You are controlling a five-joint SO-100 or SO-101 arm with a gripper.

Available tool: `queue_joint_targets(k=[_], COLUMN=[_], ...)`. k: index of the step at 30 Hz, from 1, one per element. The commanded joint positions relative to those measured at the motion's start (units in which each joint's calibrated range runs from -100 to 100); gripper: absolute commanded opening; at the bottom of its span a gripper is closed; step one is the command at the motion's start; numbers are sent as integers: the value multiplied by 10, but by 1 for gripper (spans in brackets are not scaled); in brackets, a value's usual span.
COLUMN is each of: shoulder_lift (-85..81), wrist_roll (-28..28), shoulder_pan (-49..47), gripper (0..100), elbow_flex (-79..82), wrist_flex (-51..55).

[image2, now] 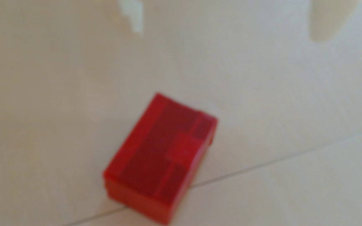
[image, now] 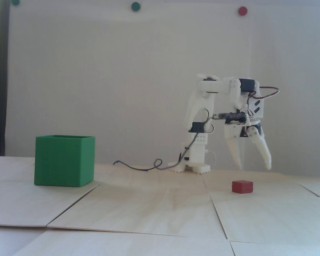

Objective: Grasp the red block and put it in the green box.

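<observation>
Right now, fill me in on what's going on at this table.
A small white robot arm is going after the red block. Its gripper hangs open just above the block, pointing down, holding nothing. The block lies on the wooden table, across a seam between panels in the wrist view. The green box stands empty-looking far off to the left in the fixed view.

Bench: pale wood panels with thin seams between them. Resting on it: green box at left in the fixed view, red block at right, white arm base behind, loose dark cable. In the wrist view the block straddles a seam.
</observation>
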Motion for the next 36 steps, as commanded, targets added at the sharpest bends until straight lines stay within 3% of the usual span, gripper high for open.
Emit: queue_joint_targets(k=[1,36], shoulder_lift=[-3,-3], wrist_roll=[7,37], shoulder_pan=[0,82], gripper=[27,27], elbow_flex=[34,70], wrist_flex=[-61,-78])
